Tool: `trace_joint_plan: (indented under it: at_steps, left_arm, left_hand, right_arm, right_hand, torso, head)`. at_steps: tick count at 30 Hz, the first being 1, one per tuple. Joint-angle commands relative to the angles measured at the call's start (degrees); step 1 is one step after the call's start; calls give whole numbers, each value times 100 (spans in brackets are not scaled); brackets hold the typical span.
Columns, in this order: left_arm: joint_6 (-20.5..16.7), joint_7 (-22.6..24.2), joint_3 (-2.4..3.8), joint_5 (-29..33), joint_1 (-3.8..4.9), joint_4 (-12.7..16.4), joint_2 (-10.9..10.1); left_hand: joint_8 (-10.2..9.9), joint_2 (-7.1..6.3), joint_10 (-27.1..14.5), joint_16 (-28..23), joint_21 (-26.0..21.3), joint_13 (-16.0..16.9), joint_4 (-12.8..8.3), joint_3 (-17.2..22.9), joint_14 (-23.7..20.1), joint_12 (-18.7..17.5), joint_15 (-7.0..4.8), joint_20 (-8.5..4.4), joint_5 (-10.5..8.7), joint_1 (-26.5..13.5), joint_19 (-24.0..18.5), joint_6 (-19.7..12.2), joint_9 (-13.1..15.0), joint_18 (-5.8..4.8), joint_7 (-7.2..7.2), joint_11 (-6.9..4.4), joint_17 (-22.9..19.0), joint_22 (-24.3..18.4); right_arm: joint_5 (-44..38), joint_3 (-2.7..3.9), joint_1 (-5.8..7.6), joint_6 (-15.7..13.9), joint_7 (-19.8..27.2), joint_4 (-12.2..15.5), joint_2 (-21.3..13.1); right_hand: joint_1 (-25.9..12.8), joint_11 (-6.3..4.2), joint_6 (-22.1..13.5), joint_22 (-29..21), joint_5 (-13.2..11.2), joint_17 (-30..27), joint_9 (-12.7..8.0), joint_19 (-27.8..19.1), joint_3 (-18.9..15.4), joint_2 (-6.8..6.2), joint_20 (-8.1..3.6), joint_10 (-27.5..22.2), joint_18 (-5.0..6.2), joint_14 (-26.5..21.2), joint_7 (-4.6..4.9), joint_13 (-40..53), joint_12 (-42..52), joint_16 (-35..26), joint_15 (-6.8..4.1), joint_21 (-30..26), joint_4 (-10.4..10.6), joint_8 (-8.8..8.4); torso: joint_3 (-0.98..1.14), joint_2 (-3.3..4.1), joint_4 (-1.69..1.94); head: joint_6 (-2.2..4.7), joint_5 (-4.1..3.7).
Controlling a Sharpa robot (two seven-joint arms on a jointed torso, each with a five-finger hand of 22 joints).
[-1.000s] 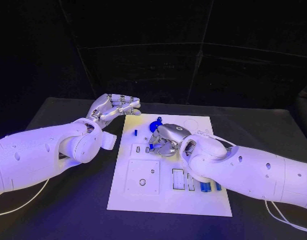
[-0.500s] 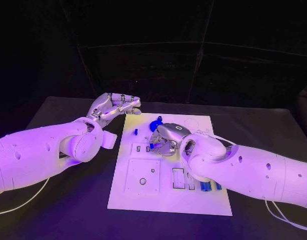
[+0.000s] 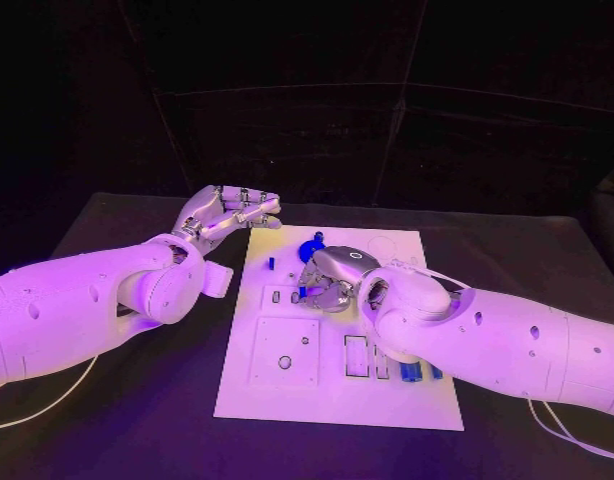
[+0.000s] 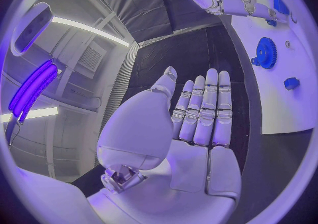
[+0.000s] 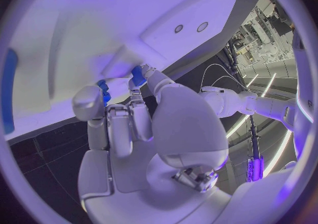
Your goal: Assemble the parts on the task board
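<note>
The white task board lies in the middle of the table. My right hand hovers low over its far half and pinches a small blue part between its fingertips, held against a raised white block on the board. My left hand hangs by the board's far left corner, holding nothing, its fingers straight and side by side. A blue gear stands on the board's far end, with a small blue piece near the left edge.
Two blue pieces lie beside slots at the board's near right. A square plate with a hole and narrow slots take up the near half. Black table surrounds the board.
</note>
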Motion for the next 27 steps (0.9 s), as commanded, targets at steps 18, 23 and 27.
trace_joint_plan:
  at_steps: [18,23,27]
  left_arm:
    - [28,27,5,8,10,46,-30]
    - [28,24,5,8,10,46,-35]
    - [31,20,5,8,10,45,-37]
  left_hand:
    - [-32,19,-1,-26,-27,-7,-34,-4,49,-27,2,1,19,-47,31,18,-5,35,22,35,8,-10]
    - [-35,20,-3,-28,-28,-8,-36,-4,49,-30,3,1,19,-48,31,17,-5,35,24,37,8,-11]
    - [-35,20,-4,-28,-28,-8,-37,-4,49,-31,3,1,19,-48,32,16,-5,35,24,37,8,-12]
  right_arm:
    - [-72,-41,-39,378,-222,-83,39]
    - [-78,-41,-39,346,-249,-90,50]
    - [-84,-41,-39,295,-277,-90,53]
  right_hand:
    - [-244,82,-170,-67,162,998,-32,-51,-147,-197,53,-42,-80,497,93,540,-105,-12,75,-73,83,-117]
    - [-262,90,-201,-77,161,989,-35,-54,-170,-215,59,-50,-79,495,101,530,-116,-16,82,-80,93,-134]
    - [-328,114,-300,-99,91,994,-41,-64,-264,-273,79,-84,-77,496,124,488,-167,-15,103,-96,132,-184]
  torso:
    - [2,2,6]
    - [2,-2,1]
    - [2,0,-2]
  head:
    - [-30,4]
    - [-30,0]
    - [-28,3]
